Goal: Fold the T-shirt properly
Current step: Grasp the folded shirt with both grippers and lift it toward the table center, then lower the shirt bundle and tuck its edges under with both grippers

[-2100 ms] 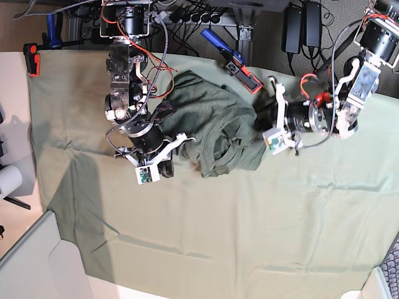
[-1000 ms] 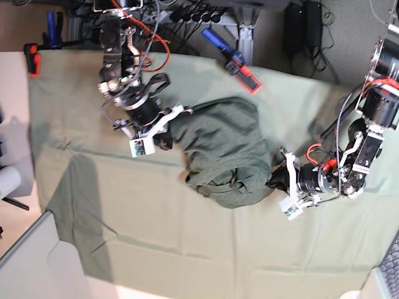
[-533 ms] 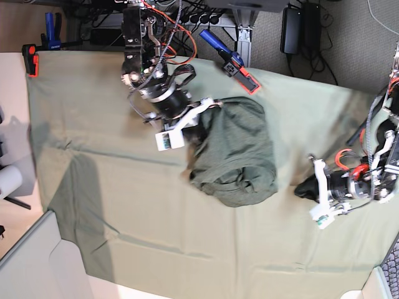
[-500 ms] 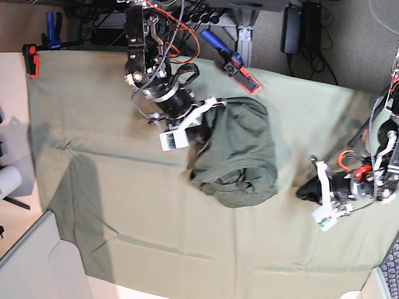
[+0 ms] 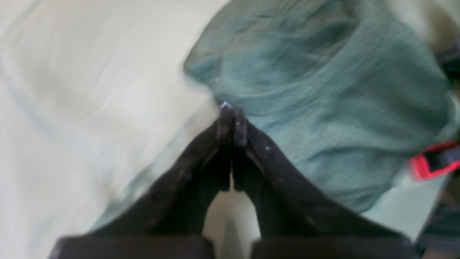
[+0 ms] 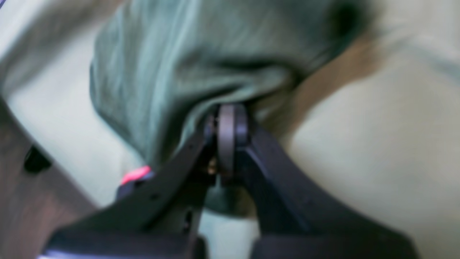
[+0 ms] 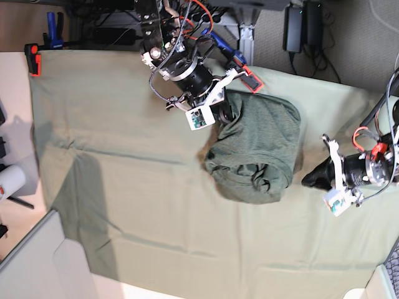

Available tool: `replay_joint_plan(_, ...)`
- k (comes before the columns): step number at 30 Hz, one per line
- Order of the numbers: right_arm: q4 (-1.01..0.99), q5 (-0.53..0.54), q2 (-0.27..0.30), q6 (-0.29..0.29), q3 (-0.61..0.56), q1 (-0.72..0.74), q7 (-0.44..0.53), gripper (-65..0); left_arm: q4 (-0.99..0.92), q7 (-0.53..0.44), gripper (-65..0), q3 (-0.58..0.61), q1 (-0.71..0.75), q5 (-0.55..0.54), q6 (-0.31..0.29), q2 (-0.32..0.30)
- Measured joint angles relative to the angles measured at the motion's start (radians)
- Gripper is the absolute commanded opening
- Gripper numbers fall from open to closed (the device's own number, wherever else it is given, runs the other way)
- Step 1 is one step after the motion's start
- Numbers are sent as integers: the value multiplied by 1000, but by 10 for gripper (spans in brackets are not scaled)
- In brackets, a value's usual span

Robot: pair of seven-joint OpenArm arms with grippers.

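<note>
The dark olive T-shirt [image 7: 259,146] lies bunched in a thick lump right of the table's middle. At its back left corner my right gripper [image 7: 225,113] is shut on a fold of it. The right wrist view shows the blurred T-shirt [image 6: 179,54] draping over the closed right gripper [image 6: 228,111]. My left gripper [image 7: 307,180] is held up beside the lump's right side, a small gap away. In the left wrist view the left gripper [image 5: 231,111] is pressed shut with nothing between its fingers, and the T-shirt [image 5: 323,90] is just beyond.
The pale green tablecloth [image 7: 124,187] covers the table, with creases at the left. A red and blue clamp tool [image 7: 240,65] lies at the back edge near the right arm. An orange clamp [image 7: 32,59] sits at the back left corner. A grey panel [image 7: 31,261] stands at the front left.
My right gripper has travelled right along the back of the table, dragging the shirt lump with it. My left gripper, which closed about three seconds ago, has stayed near the right edge, still shut.
</note>
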Motion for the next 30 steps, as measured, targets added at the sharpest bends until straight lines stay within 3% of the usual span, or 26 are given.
replay_joint_plan(5, 93, 18, 5, 1, 103, 0, -18, -650, 207, -5, -650, 1, 101, 0, -8, 19)
replay_joint_plan(9, 113, 96, 1, 1, 114, 51, -17, -650, 187, -21, -650, 0, 122, 65, -7, 63)
replay_joint_plan(14, 60, 84, -4, 5, 58, 162, 13, -650, 85, -123, -650, -1, 120, 162, -7, 142)
replay_joint_plan(18, -74, 33, -29, 8, 8, 266, 24, -650, -5, -145, -650, 0, 117, 201, -8, 183)
replay_joint_plan(24, -350, -5, -68, 11, -50, 385, 25, -650, -74, -194, -650, -1, 94, 235, -8, 185)
replay_joint_plan(30, -409, -78, -73, 15, -121, 404, 55, -650, -77, -195, -650, -1, 90, 260, -8, 186)
